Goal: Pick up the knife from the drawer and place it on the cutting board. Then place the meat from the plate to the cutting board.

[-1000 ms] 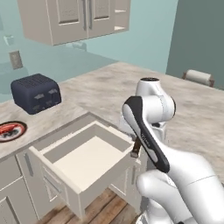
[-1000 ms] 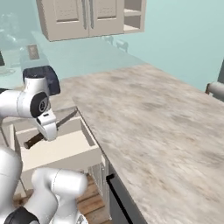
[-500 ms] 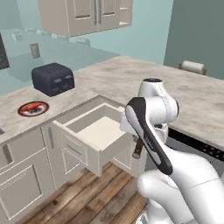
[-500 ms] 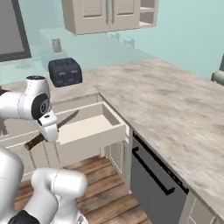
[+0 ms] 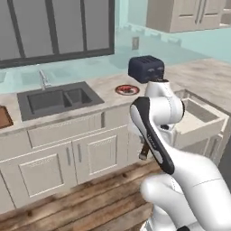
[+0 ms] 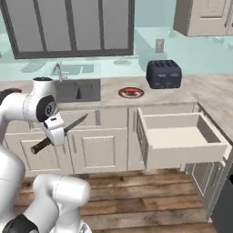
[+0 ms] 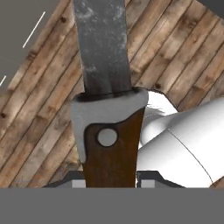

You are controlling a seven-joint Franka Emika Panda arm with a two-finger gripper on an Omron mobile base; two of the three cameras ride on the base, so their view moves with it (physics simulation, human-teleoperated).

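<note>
From the right base we see our gripper (image 6: 55, 133) clamped on the knife (image 6: 61, 133), held tilted in the air before the sink cabinets; the hand view adds its riveted brown handle over wooden floorboards (image 7: 39, 113); the drawer (image 6: 179, 139) stands open; the plate (image 6: 131, 93) with the meat (image 6: 132, 92) sits on the marbled counter (image 6: 113, 93) beside the toaster (image 6: 164, 73); the left base shows a corner of the cutting board (image 5: 4, 117) left of the sink (image 5: 56, 98).

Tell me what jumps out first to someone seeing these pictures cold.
The small knife with grey metal blade and dark brown handle, clamped in the white arm's gripper out over the plank floor, left of the wide cream drawer hanging open and bare inside. Behind, on the marbled counter, a dark-rimmed round plate with reddish meat sits beside a dark blue toaster.
</note>
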